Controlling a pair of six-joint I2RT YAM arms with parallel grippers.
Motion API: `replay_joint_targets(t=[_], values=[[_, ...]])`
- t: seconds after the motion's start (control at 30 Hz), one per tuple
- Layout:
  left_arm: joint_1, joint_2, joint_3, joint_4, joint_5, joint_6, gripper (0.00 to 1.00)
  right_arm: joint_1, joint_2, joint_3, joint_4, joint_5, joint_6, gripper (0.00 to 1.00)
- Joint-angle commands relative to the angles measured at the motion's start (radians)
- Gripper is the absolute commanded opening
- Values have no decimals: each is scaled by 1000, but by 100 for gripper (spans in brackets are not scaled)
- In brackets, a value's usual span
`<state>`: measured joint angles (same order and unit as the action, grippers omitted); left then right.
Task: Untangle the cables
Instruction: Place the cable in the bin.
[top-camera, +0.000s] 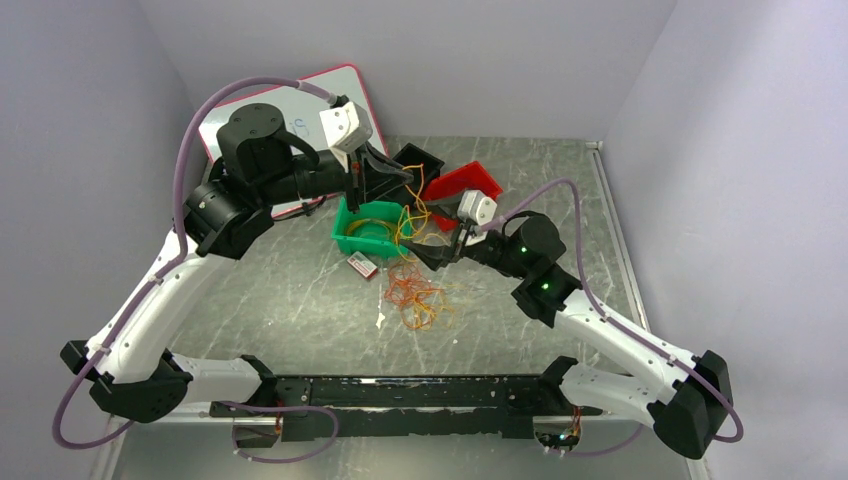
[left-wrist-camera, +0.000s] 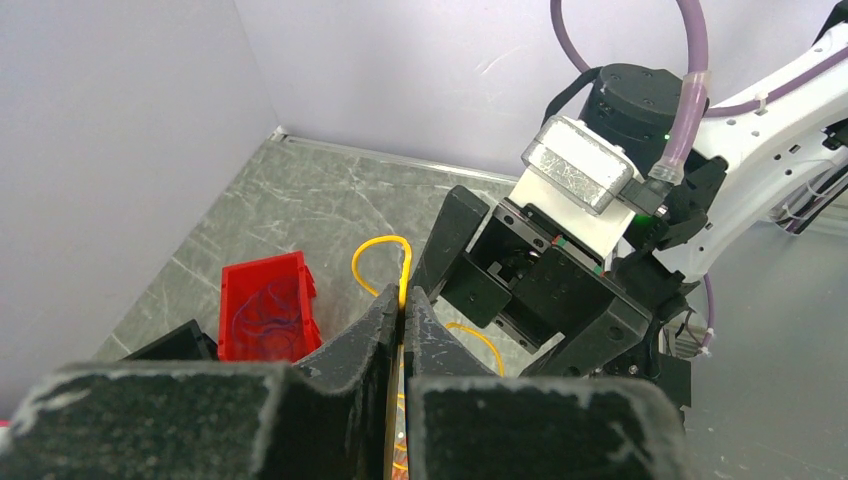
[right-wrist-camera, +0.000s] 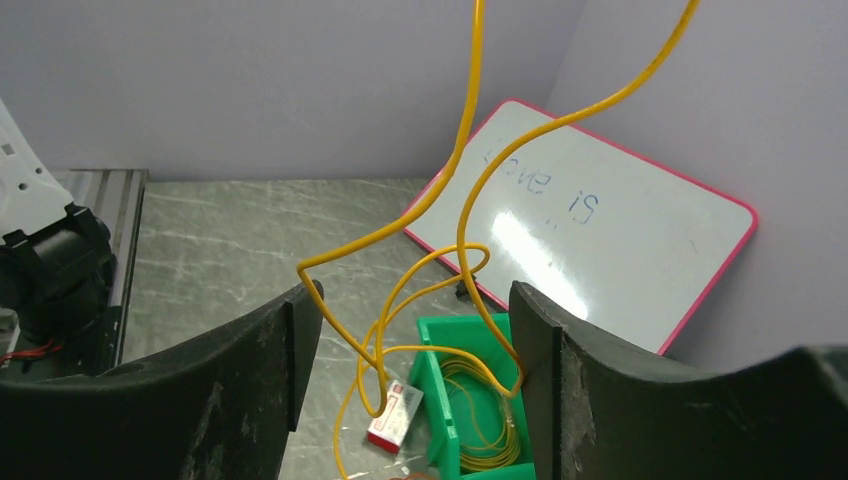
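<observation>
The cables lie as a tangled heap of orange, red and yellow loops (top-camera: 415, 295) on the table's middle. One yellow cable (top-camera: 408, 218) rises out of it. My left gripper (top-camera: 403, 180) hangs above the green bin (top-camera: 345, 232), shut on that yellow cable (left-wrist-camera: 402, 285). My right gripper (top-camera: 428, 252) is just right of the bin, jaws apart. In the right wrist view the yellow cable (right-wrist-camera: 465, 215) loops down between its fingertips (right-wrist-camera: 300, 330) and brushes both of them. The right gripper (right-wrist-camera: 415, 340) is open around these strands. Yellow coils (right-wrist-camera: 480, 415) lie inside the green bin (right-wrist-camera: 440, 395).
A red bin (top-camera: 462, 185) with thin dark wires (left-wrist-camera: 262, 310) and a black bin (top-camera: 418, 160) stand behind the green one. A small red-and-white box (top-camera: 362, 265) lies by the bin. A pink-framed whiteboard (top-camera: 290, 110) leans at the back left. Walls enclose three sides.
</observation>
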<state>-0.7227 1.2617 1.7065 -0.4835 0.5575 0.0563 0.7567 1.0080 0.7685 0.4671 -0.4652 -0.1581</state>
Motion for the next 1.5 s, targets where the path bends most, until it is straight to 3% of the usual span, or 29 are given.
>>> replay_joint_targets(t=[0.0, 0.6, 1.07, 1.23, 1.37, 1.47], values=[[-3, 1, 5, 26, 9, 7, 7, 2, 1, 24, 33, -17, 3, 69], [-3, -4, -6, 34, 11, 4, 7, 1, -13, 5, 17, 35, -1, 45], [-4, -54, -93, 81, -18, -22, 7, 2, -39, -19, 27, 76, 12, 15], [-4, -74, -130, 103, -36, -39, 7, 1, -38, -9, 14, 91, 25, 0], [-4, -99, -179, 132, -57, -64, 10, 2, -33, 8, -19, 153, 43, 0], [-4, -123, -231, 156, -82, -87, 18, 0, -27, 25, -45, 233, 52, 0]])
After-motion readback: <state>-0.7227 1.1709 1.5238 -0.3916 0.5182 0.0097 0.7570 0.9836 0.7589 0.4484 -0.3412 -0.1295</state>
